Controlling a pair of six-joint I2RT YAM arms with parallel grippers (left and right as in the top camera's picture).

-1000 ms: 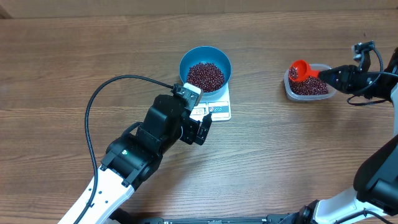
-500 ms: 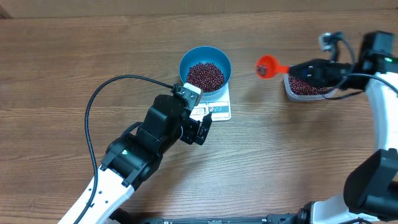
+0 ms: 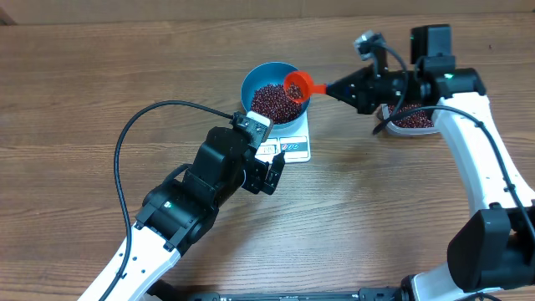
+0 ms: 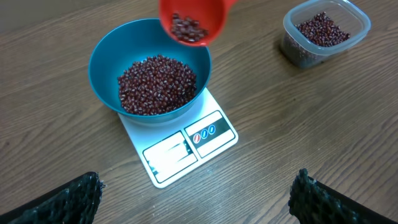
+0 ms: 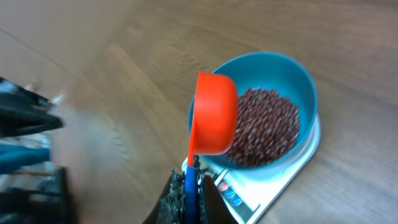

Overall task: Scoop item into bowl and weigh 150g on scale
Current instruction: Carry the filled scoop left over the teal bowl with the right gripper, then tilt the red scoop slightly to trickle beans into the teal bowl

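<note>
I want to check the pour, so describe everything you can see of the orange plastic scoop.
The round orange-red plastic scoop is a smooth, glossy cup on a thin straight handle. It hangs in the air over the rim of the deep blue bowl on the right arm's side, held so its mouth faces up. A few small dark red-brown beans lie inside the cup. The right hand is shut on the handle's end; nothing else seems to touch it.

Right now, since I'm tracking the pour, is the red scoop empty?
No, the left wrist view shows beans lying in the red scoop above the blue bowl.
</note>
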